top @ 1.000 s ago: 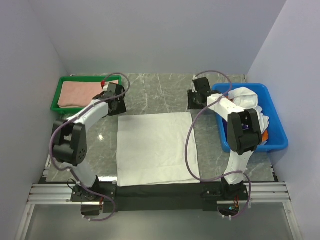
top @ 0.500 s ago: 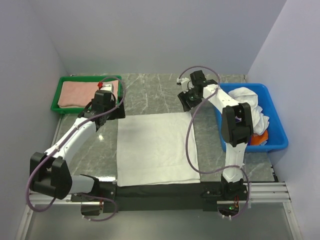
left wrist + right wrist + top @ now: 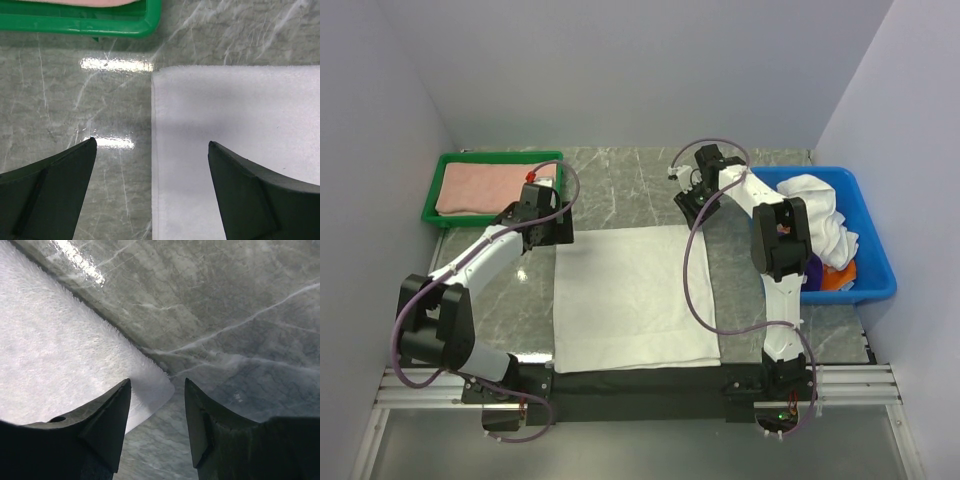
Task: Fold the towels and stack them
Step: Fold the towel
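- Counting one piece as finished: salmon-pink towel, folded and lying in the green tray at the far left.
- Working now on a white towel, spread flat on the marble table between the two arms, with no fold made in it yet.
- Holding the left gripper over that towel's far left corner, jaws spread wide, one finger above bare marble and the other above cloth, pinching nothing.
- Setting the right gripper at the far right corner, jaws partly parted with the corner's tip lying between them. Not pressed together on the cloth, and hard to tell whether touching it.
- Judging the step in hand as the grasp of both far corners, probably ahead of a first fold toward the near edge.
- Leaving in the blue bin at the right a heap of white towels, plus an orange towel and a sliver of a purple towel underneath.
- Reckoning the task as early: one towel in the tray, one laid out, several in the bin to fold and stack.
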{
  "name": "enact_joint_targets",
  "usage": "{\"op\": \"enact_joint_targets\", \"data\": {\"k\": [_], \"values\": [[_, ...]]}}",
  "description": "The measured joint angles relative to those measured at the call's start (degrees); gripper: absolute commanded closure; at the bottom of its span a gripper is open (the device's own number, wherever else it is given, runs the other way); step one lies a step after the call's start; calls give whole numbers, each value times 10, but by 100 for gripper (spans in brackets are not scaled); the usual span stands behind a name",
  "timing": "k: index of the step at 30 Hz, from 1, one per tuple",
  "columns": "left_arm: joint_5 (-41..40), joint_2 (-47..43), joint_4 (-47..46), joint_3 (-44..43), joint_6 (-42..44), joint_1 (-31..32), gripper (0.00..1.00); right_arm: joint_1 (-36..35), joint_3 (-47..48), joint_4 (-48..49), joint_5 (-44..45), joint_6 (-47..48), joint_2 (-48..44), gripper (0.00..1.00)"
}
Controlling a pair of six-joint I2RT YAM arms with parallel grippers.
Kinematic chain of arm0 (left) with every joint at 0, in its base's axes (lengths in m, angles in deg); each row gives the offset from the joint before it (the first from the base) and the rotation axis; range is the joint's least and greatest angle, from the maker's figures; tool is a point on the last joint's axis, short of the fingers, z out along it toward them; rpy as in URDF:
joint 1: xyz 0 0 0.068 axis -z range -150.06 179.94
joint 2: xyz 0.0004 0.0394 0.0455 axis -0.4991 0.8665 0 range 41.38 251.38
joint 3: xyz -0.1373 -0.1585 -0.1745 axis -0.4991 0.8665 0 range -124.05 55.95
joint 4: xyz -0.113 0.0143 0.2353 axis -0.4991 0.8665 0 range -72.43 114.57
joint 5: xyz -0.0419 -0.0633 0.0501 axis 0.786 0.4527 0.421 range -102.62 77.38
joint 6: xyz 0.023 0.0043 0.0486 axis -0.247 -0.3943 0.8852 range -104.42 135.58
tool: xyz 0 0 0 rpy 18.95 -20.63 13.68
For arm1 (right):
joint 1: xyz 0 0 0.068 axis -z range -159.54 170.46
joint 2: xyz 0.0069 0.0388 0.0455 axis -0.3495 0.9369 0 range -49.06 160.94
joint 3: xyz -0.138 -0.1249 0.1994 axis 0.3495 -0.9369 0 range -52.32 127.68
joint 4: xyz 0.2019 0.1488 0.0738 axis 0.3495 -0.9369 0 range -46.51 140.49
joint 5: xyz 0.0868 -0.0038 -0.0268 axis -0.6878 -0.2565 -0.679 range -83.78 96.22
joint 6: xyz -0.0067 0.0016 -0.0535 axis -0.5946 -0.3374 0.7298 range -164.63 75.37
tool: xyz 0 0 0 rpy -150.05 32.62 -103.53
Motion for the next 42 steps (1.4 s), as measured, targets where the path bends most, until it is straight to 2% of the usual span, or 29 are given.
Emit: {"op": "enact_joint_targets", "data": {"k": [4, 13, 15, 16, 18, 19, 22, 29, 35, 42], "values": [[0, 0, -1, -2, 0, 0, 1, 0, 0, -5, 0, 0, 4, 53], [0, 1, -1, -2, 0, 0, 1, 0, 11, -18, 1, -6, 23, 53], [0, 3, -1, -2, 0, 0, 0, 0, 11, -18, 2, -7, 24, 61], [0, 5, -1, -3, 0, 0, 0, 0, 11, -19, 1, -8, 24, 73], [-1, 11, -1, -3, 0, 0, 1, -2, 11, -21, 0, -7, 24, 83], [-1, 14, -1, -3, 0, 0, 1, -2, 11, -21, 0, -8, 24, 91], [-2, 32, 5, -18, 0, 0, 1, -2, 10, -21, 0, -9, 23, 100], [1, 109, 23, -102, 8, 0, 3, -3, -31, 8, 21, -7, -2, 100], [15, 196, 37, -178, 65, 0, 9, -5, -77, 37, 75, -7, -30, 100], [80, 268, 81, -256, 157, 4, 23, -6, -118, 75, 129, -1, -54, 100]]}}
